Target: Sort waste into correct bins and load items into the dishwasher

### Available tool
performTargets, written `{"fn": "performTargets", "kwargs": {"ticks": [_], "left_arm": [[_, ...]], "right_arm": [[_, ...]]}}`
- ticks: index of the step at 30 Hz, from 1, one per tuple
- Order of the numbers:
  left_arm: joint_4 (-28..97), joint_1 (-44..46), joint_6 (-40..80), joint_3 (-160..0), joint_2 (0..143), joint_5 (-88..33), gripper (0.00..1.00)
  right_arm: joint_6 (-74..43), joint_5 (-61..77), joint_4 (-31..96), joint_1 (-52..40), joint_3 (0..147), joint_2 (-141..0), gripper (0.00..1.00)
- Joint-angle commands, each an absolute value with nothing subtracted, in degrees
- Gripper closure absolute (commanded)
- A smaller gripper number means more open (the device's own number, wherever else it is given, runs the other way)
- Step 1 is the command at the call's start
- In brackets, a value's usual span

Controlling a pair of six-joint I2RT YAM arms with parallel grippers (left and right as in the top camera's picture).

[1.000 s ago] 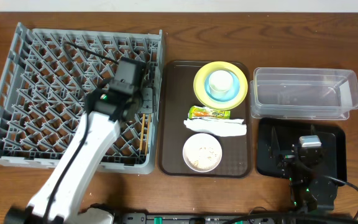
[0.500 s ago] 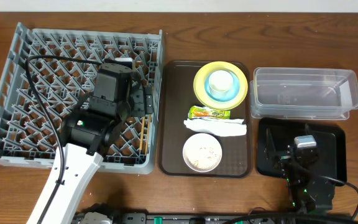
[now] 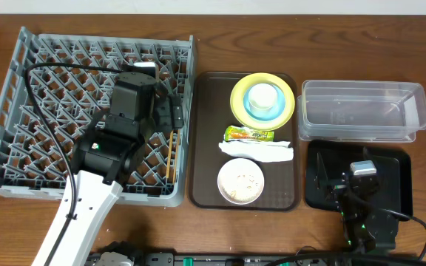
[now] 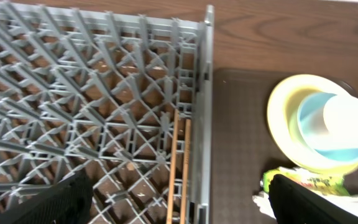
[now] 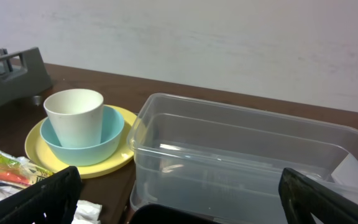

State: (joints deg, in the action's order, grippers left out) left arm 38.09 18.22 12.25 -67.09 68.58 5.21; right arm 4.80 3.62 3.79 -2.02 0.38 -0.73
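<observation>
The chopsticks (image 3: pixel 171 159) lie in the grey dish rack (image 3: pixel 50 111) along its right wall, also in the left wrist view (image 4: pixel 179 168). My left gripper (image 3: pixel 166 112) hangs open and empty above them (image 4: pixel 179 208). The yellow plate (image 3: pixel 241 111) holds the light blue bowl (image 3: pixel 251 111) with the white cup (image 3: pixel 263 96) in it. The wrapper (image 3: pixel 250 134), napkin (image 3: pixel 257 151) and white bowl with rice (image 3: pixel 240 180) sit on the brown tray. My right gripper (image 3: pixel 357 177) rests open and empty over the black tray (image 3: pixel 399 166), facing the clear tub (image 5: pixel 247 155).
The dark brown serving tray (image 3: pixel 204 148) lies between the rack and the bins. The clear tub (image 3: pixel 361 111) stands behind the black tray at the right. A cable runs over the rack's left part. The table's front edge is close to my right arm.
My left arm has risen and pulled back over the rack's right side, its wrist turning toward the tray. The chopsticks stay in the rack. The right arm has hardly moved.
</observation>
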Motion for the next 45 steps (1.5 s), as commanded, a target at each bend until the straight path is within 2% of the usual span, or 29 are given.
{"fn": "performTargets", "kwargs": {"ticks": [1, 18, 21, 23, 32, 34, 40, 45], "left_arm": [[37.80, 18.26, 14.92, -67.42, 67.55, 10.13, 0.07], [37.95, 17.02, 19.86, -67.42, 65.34, 4.49, 0.07], [38.04, 15.94, 19.84, -67.42, 64.27, 4.51, 0.07], [38.13, 15.53, 19.77, -67.42, 63.96, 4.51, 0.07], [38.96, 15.42, 19.92, -67.42, 63.96, 6.04, 0.07], [39.07, 15.20, 21.02, -67.42, 63.92, 6.02, 0.07], [40.21, 13.56, 21.74, -67.42, 63.92, 6.02, 0.07], [40.69, 12.86, 21.67, -67.42, 63.92, 6.09, 0.07]], "right_arm": [[4.12, 3.29, 4.05, -2.48, 0.32, -0.62, 0.01], [4.14, 3.27, 4.08, -2.44, 0.32, -0.64, 0.01], [17.67, -6.68, 1.76, -2.22, 0.32, -0.64, 0.01], [21.96, -11.20, 2.04, -2.22, 0.32, -0.64, 0.01], [22.37, -12.45, 2.79, -2.22, 0.32, -0.75, 0.01], [21.06, -9.39, -0.03, -2.26, 0.32, -0.75, 0.01], [15.11, 14.72, -4.43, -2.28, 0.32, -0.75, 0.01], [3.31, 13.76, -3.18, -2.28, 4.49, -2.33, 0.01]]}}
